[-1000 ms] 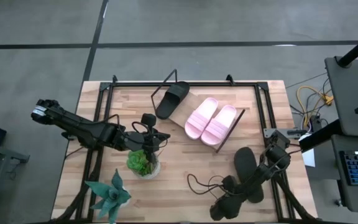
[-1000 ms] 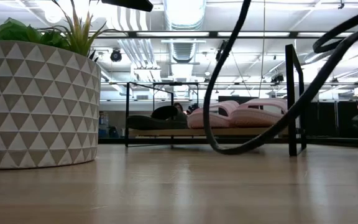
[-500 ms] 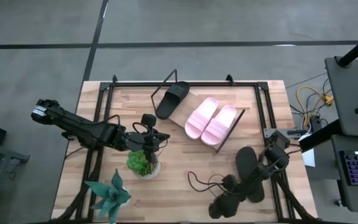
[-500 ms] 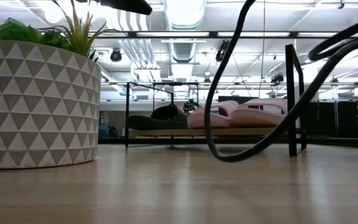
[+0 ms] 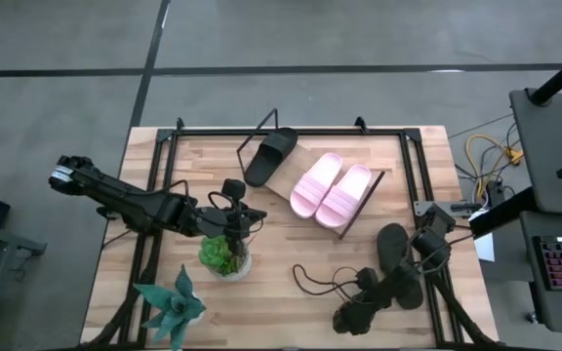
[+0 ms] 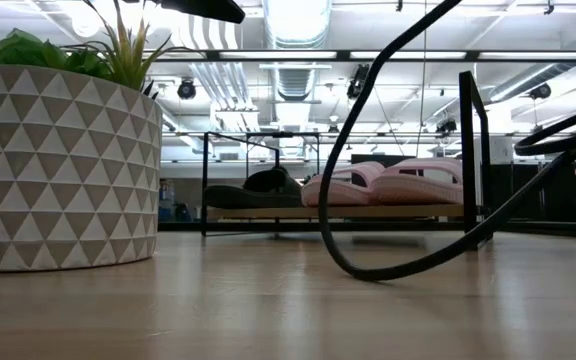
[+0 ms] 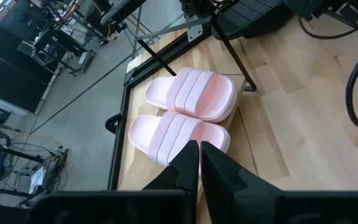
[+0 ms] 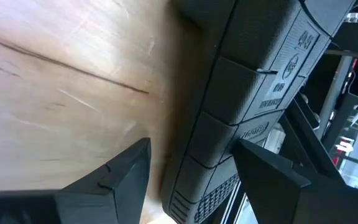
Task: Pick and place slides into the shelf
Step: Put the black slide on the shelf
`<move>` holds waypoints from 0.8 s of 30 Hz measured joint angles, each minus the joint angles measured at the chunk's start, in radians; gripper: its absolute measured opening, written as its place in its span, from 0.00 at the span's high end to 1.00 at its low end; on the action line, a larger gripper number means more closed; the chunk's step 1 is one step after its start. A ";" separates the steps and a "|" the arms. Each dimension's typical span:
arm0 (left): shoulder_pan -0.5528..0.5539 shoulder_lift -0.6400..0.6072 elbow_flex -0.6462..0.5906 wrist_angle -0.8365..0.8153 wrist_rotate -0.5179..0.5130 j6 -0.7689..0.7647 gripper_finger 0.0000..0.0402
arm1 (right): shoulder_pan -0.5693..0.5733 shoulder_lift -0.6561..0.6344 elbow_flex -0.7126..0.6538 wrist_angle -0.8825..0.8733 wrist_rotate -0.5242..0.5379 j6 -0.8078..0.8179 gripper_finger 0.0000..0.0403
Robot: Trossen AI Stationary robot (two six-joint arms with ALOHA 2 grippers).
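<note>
Your right gripper (image 8: 191, 168) spreads wide around the black slide (image 5: 392, 255); its strap lettering is unreadable. Left gripper (image 7: 199, 163) is pinched together, facing 2 pink slides (image 7: 188, 109).

Triangle-patterned plant pot (image 6: 58, 170), teal, possibly artificial, plant (image 5: 171, 304), looping cable (image 6: 388, 200)

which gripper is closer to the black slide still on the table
Right. The right gripper straddles that black slide; the left gripper hangs across the table by the potted plant.
</note>
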 joint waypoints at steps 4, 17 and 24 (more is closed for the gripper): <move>0.000 0.000 0.000 -0.001 0.003 -0.002 1.00 | 0.002 -0.002 -0.001 0.003 -0.002 -0.011 0.46; 0.000 0.000 -0.001 -0.006 0.075 -0.003 1.00 | 0.057 -0.012 -0.087 -0.004 -0.002 -0.003 0.75; 0.000 0.000 -0.001 -0.006 0.078 -0.003 1.00 | 0.088 -0.033 -0.094 0.012 0.002 -0.016 0.80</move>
